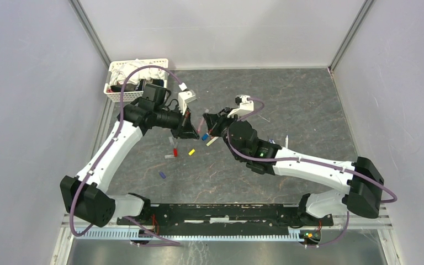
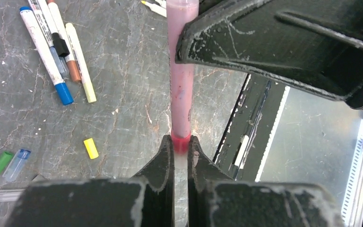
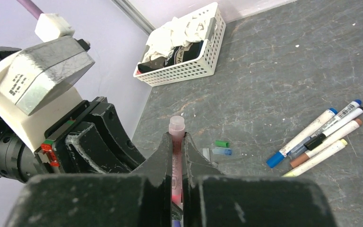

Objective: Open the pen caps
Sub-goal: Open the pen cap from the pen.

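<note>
Noted: left gripper clamped shut on red end of pink pen; right gripper pinched tight on same pen near its other end. Pen was held in air over counter centre.

Judgement: pull straight apart along pen axis, no bending, grips firm.

Yellow cap and spare pens lay on counter nearby. Basket sat in far-left corner. Open room lay toward right edge.

The slim translucent pink plastic pen has 1 red band at one end. The flat dark grey table is marbled with pale veins. The stubby plastic caps are 1 yellow cap, 1 green cap and 1 clear blue cap. The 5 white-barrelled marker pens end in blue, black, brown and pale yellow. The slatted plastic basket is white.
</note>
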Robot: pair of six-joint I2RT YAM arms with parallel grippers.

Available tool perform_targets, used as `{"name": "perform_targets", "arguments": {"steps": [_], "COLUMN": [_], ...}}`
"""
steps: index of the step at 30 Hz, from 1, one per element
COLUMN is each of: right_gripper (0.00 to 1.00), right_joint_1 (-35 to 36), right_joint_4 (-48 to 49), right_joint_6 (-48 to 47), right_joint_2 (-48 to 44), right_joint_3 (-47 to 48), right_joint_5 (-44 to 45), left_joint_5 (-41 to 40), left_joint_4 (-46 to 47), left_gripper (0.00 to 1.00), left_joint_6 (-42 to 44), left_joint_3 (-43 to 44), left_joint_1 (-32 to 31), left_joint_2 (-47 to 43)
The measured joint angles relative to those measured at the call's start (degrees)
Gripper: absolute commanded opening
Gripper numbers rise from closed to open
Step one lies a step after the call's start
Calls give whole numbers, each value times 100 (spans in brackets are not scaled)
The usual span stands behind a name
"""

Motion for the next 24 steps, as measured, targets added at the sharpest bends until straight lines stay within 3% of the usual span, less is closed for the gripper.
{"name": "perform_targets", "arguments": {"steps": [3, 6, 9, 13, 16, 24], "right_gripper": [41, 51, 59, 62, 66, 68], "right_joint_1": [0, -103, -577, -1764, -2247, -2052], "right_joint_4": [-15, -243, -697, -1228, -1679, -1836], "right_joint_6": [-31, -181, -302, -531, -767, -831], "right_joint_2": [-50, -118, -221, -319, -260, 697], "right_joint_3": [-98, -85, 31, 166, 365, 671], "right_joint_5": [2, -264, -1128, -2833, -4063, -6782], "left_joint_5": [-144, -424, -789, -1403, -1976, -3342], "left_joint_4": [-66, -238, -568, -1012, -1307, -1825], "left_gripper": [2, 2, 2, 2, 2, 2], "left_joint_6": [107, 428, 1128, 2256, 3108, 4647], "left_joint_3": [0, 2, 2, -74, -286, -726], "left_joint_1": [-68, -48, -37, -120, -407, -1329], "left_joint_2": [57, 70, 44, -219, -625, -1268]}}
